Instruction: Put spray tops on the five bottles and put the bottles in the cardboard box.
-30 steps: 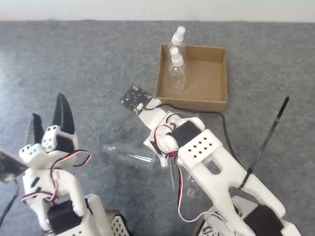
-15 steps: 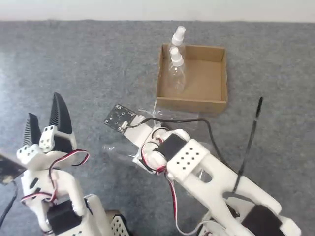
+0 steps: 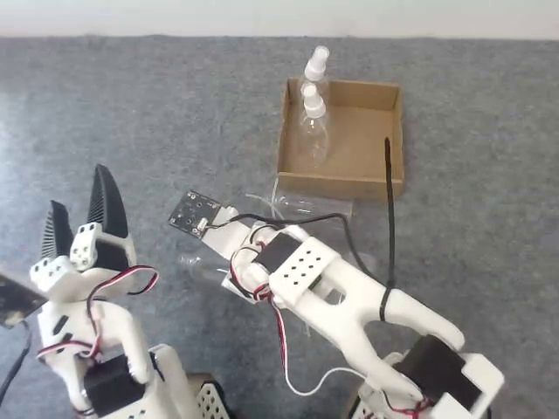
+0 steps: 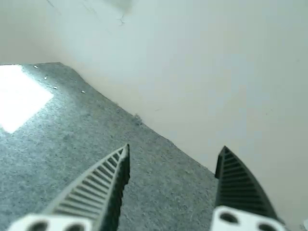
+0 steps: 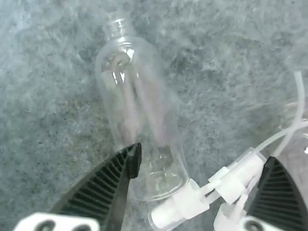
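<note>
Your high camera looks steeply down on the grey tabletop [image 3: 131, 113] from behind both arms. Your left wrist camera, raised, faces past its spread fingers [image 4: 101, 192] toward the wall [image 4: 192, 57]. Your right wrist camera hangs close over a bottle [image 5: 139, 130] on that same tabletop.

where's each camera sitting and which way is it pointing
high view: fixed above the table, looking down on both arms, the cardboard box and a lying bottle.
left wrist view: on the left arm's wrist, facing across the table toward a pale wall, past the open left gripper.
right wrist view: on the right arm's wrist, looking down past the open right gripper at loose spray tops.
shared: high and right wrist views both show that lying bottle.
</note>
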